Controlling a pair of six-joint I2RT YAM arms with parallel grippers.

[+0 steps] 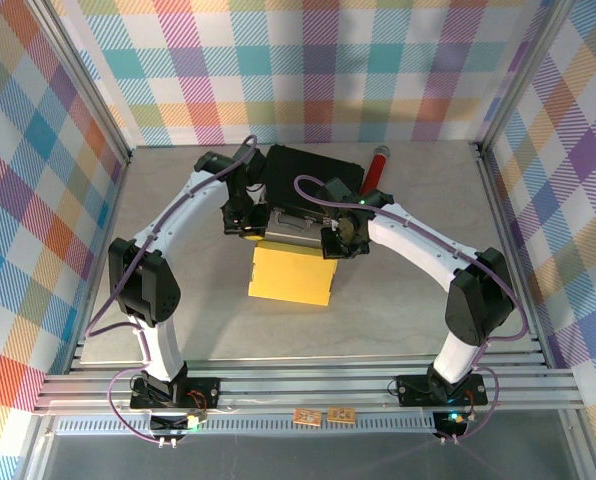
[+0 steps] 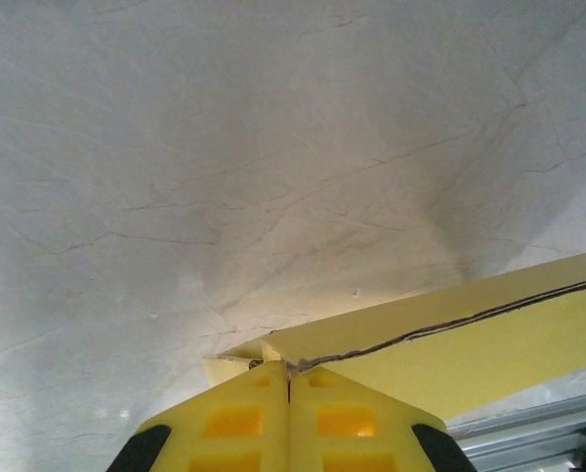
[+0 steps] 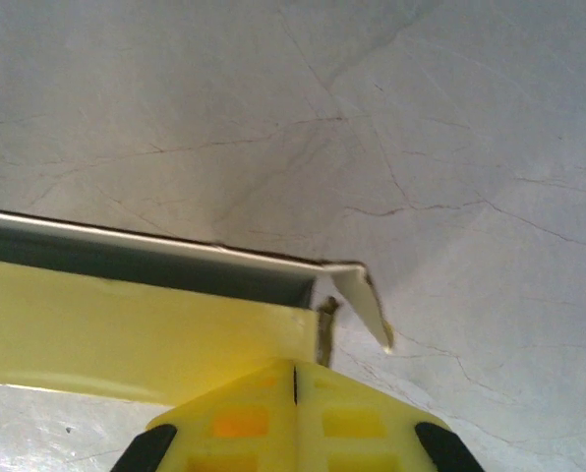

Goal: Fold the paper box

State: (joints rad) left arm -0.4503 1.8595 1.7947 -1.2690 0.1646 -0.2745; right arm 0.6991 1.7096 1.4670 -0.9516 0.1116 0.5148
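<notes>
Just a pale grey stone-look tabletop [image 1: 178,320] with thin dark veins, matte finish. Lying on it, out in front of and between the left claw [image 1: 244,226] and right claw [image 1: 333,245]: bright yellow creased cardboard box [image 1: 290,275]. Right behind both claws, black rectangular hard case [image 1: 313,170]. Beyond the right claw, just beside that case, dark red cylinder with a black end [image 1: 378,165].

Robot lab test cell. Boxed in by silver aluminium extrusion frame [image 1: 308,385], slotted rails along near edge. Walled on three sides with multicoloured plaid fabric panels [image 1: 308,70]. Floored with pale grey marbled worktop [image 1: 178,290]. Fitted with two white-and-black jointed robot arms, left [image 1: 183,215] and right [image 1: 418,240], bolted to rail, trailing purple cables [image 1: 112,405]. Small brown circuit boards [image 1: 323,415] on front rail.
</notes>
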